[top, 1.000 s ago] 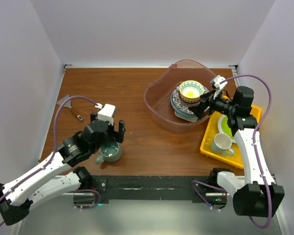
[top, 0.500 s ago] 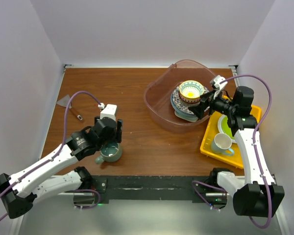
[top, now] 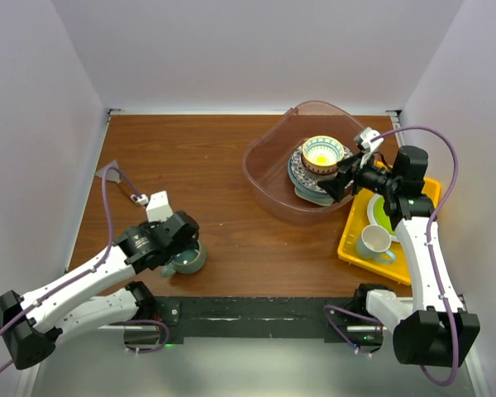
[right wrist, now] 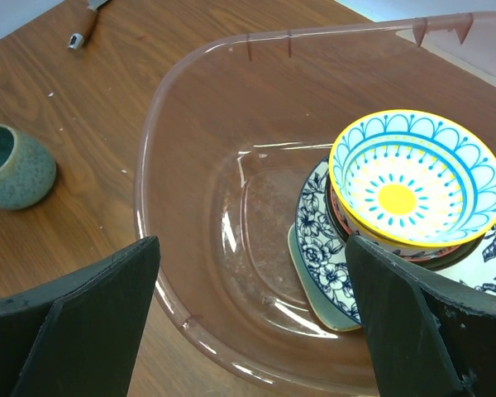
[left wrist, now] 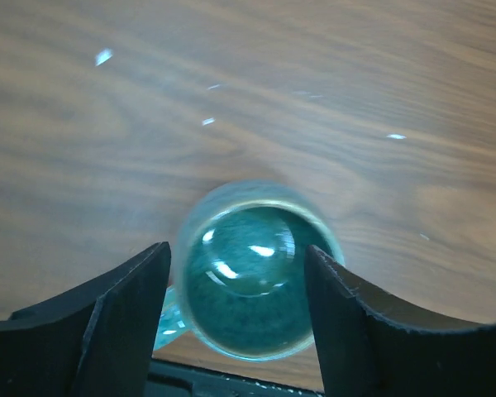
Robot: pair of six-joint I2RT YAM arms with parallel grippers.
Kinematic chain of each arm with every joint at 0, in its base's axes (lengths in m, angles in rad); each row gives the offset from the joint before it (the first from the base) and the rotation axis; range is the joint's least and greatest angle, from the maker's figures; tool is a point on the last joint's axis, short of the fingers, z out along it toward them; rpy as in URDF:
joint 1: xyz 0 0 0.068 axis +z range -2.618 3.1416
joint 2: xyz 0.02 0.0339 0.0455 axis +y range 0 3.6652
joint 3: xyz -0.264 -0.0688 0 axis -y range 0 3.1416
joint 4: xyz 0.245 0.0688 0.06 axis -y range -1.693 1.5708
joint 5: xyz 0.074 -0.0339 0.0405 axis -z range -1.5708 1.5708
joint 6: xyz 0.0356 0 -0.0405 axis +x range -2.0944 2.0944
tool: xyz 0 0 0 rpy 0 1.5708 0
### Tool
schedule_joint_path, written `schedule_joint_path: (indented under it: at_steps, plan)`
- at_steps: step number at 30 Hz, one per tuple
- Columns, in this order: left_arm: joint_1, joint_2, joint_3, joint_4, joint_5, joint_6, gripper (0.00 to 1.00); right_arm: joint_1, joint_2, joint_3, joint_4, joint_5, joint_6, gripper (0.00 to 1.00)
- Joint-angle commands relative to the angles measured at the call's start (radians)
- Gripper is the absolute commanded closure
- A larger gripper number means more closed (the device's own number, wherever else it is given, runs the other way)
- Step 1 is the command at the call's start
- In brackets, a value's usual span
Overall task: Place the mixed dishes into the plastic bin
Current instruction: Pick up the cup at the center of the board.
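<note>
Dishes point(right wrist: 372, 240) are mostly in: a bowl point(right wrist: 413, 178) and patterned plates point(right wrist: 314, 248) sit stacked in the bin point(right wrist: 161, 124). We see a mug point(left wrist: 252, 273) out on the tabletop point(top: 190, 157), near its front edge. Our left claw point(left wrist: 238, 252) straddles it, fingers point(left wrist: 124, 314) at its sides; pinching or not, we cannot tell. Our right claw point(right wrist: 252, 244) hangs spread wide over the bin, empty.

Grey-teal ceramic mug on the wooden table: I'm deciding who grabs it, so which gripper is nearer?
Left. The left gripper hangs above the grey-teal mug, jaws either side of its rim; the right gripper is far across the table, at the translucent pinkish plastic bin.
</note>
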Motion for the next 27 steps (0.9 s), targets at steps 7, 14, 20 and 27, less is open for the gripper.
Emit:
schedule_joint_path:
  at_steps: [7, 14, 20, 27]
  plan:
    - [0.005, 0.044, -0.073, -0.115, -0.105, -0.412, 0.40, -0.004, -0.019, 0.028, -0.004, -0.035, -0.016, 0.02]
    - [0.007, 0.120, -0.111, -0.132, -0.092, -0.526, 0.65, -0.004, -0.022, 0.033, -0.009, -0.032, -0.016, 0.02]
    - [0.007, 0.122, -0.134, -0.092, -0.088, -0.524, 0.82, -0.004, -0.020, 0.034, -0.009, -0.032, -0.018, 0.02]
    - [0.007, 0.078, -0.099, -0.095, -0.101, -0.483, 1.00, -0.004, -0.020, 0.034, -0.012, -0.026, -0.019, 0.02]
